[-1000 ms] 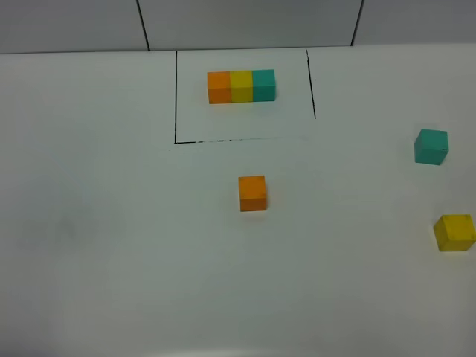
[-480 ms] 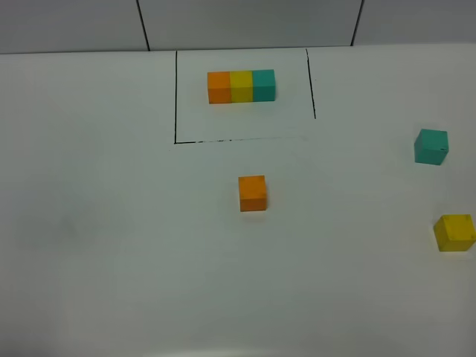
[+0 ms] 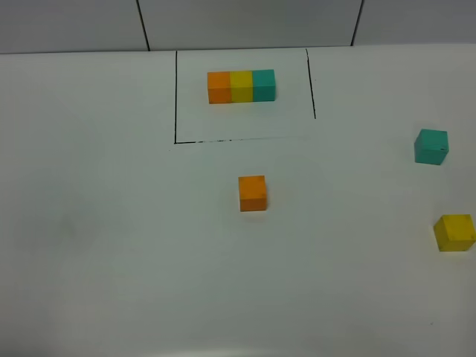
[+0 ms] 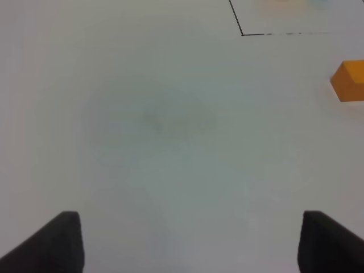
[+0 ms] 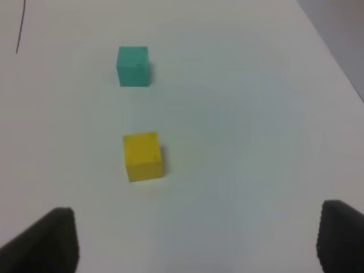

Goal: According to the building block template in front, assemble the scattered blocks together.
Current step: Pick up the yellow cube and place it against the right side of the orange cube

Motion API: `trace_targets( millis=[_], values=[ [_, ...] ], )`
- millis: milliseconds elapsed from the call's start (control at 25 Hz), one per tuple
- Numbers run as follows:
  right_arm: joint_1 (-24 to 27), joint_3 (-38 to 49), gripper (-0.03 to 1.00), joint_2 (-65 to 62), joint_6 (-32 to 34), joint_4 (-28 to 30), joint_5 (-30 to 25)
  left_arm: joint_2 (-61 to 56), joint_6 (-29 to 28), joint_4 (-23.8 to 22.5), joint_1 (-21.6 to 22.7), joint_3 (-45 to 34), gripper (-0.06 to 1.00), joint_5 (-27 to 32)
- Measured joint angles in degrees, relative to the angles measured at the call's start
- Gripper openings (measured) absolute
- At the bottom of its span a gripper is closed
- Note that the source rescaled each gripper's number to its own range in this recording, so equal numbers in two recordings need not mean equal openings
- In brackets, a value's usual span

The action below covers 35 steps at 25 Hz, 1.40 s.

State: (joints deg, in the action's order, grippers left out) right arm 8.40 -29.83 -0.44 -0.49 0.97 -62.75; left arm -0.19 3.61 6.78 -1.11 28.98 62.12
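The template (image 3: 241, 85), a joined row of orange, yellow and teal cubes, lies inside black lines at the back of the table. A loose orange cube (image 3: 253, 193) sits mid-table and shows in the left wrist view (image 4: 348, 81). A loose teal cube (image 3: 431, 146) and a loose yellow cube (image 3: 454, 232) sit at the right; both show in the right wrist view, teal (image 5: 133, 66) and yellow (image 5: 143, 156). My left gripper (image 4: 190, 242) is open and empty over bare table. My right gripper (image 5: 199, 239) is open and empty, short of the yellow cube. Neither gripper shows in the high view.
The black lines (image 3: 175, 97) frame the template on the white table (image 3: 111, 223). The table's right edge (image 5: 330, 45) runs well to the right of the teal and yellow cubes. A grey tiled wall (image 3: 245, 22) stands behind the table.
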Motion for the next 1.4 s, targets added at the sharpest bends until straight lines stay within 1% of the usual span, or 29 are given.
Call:
trace_targets(
  millis=[160, 400, 520, 600, 760, 920, 1040, 1120, 1240, 1400],
  values=[
    [0.0, 0.0, 0.72, 0.0, 0.0, 2.2, 0.0, 0.0, 0.0, 0.0, 0.0, 0.0, 0.98, 0.0],
    [0.0, 0.0, 0.72, 0.0, 0.1, 3.0, 0.0, 0.0, 0.0, 0.0, 0.0, 0.0, 0.98, 0.0],
    [0.0, 0.0, 0.72, 0.1, 2.1, 3.3, 0.0, 0.0, 0.0, 0.0, 0.0, 0.0, 0.98, 0.0],
    [0.0, -0.1, 0.72, 3.1, 3.8, 3.6, -0.2, 0.0, 0.0, 0.0, 0.0, 0.0, 0.98, 0.0],
    [0.0, -1.7, 0.72, 17.0, 6.2, 3.7, 0.8, 0.0, 0.0, 0.0, 0.0, 0.0, 0.98, 0.0],
    [0.0, -6.2, 0.72, 34.1, 8.4, 3.6, 5.0, 0.0, 0.0, 0.0, 0.0, 0.0, 0.98, 0.0],
    [0.0, -10.1, 0.72, 49.3, 8.7, 2.7, 7.7, 0.0, 0.0, 0.0, 0.0, 0.0, 0.98, 0.0],
    [0.0, -12.2, 0.72, 58.3, 7.9, 1.6, 9.1, 0.0, 0.0, 0.0, 0.0, 0.0, 0.98, 0.0],
    [0.0, -14.3, 0.73, 70.5, 5.0, -1.0, 12.4, 0.0, 0.0, 0.0, 0.0, 0.0, 0.98, 0.0],
    [0.0, -14.8, 0.81, 82.2, -1.3, -6.5, 17.5, 0.0, 0.0, 0.0, 0.0, 0.0, 0.98, 0.0]
  ],
)
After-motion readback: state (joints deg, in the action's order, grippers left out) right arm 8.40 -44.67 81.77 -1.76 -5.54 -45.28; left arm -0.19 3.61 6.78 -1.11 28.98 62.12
